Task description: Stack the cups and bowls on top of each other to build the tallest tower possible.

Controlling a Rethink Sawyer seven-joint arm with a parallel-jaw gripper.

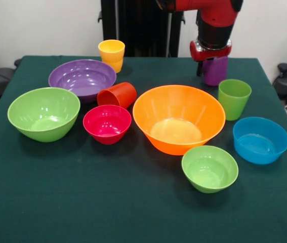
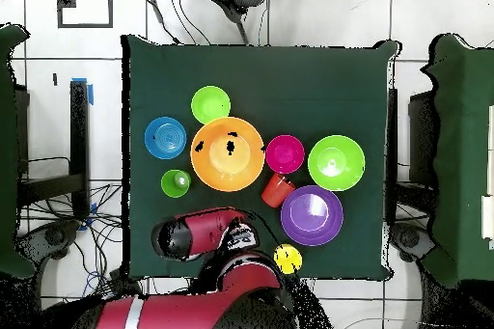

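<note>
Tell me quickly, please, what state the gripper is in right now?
Gripper: down over the purple cup at the table's far side; whether it is open or closed on the cup cannot be told.

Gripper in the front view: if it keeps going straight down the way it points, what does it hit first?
The gripper points straight down, right over the purple cup, so that cup comes first. Whether it is already holding it cannot be told. Below the cup is only the table.
</note>
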